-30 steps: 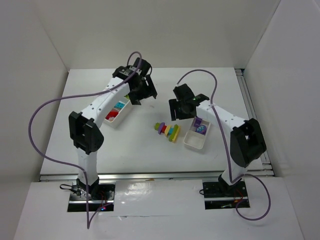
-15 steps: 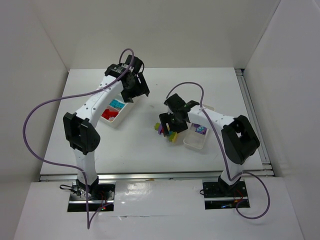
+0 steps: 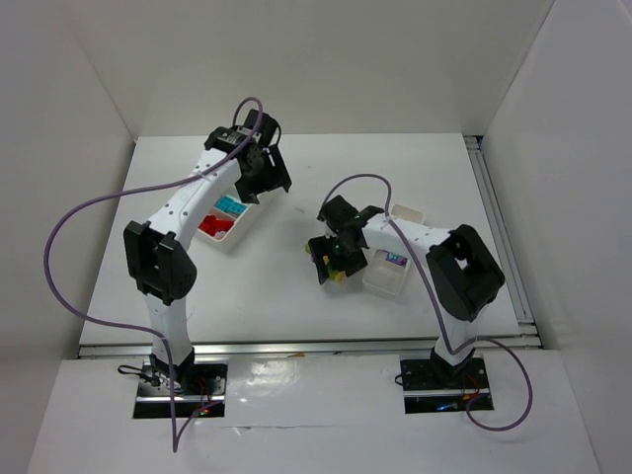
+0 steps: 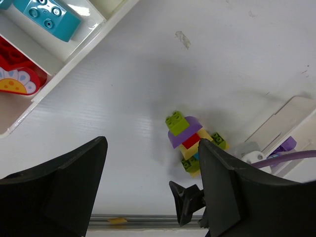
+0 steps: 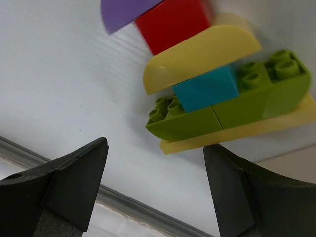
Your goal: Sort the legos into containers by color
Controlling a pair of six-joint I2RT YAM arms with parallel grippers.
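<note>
Right end effector (image 5: pixel 154 148) hangs low over the cluster of legos (image 5: pixel 222 89), its two fingers spread wide and holding nothing; from the wrist view I cannot tell whether either finger touches a brick. The cluster lies on the bench (image 3: pixel 425 168) just beside the smaller tray (image 3: pixel 385 281). It is a stuck-together stack of purple, red, yellow, cyan and lime green pieces. A purple brick (image 4: pixel 285 144) sits inside that smaller tray. Left end effector (image 4: pixel 152 148) is also spread and empty, held above the bench at the far end of the longer tray (image 4: pixel 74 49). That tray holds a cyan brick (image 4: pixel 47 15) in one compartment and a red piece (image 4: pixel 17 74) in the next.
</note>
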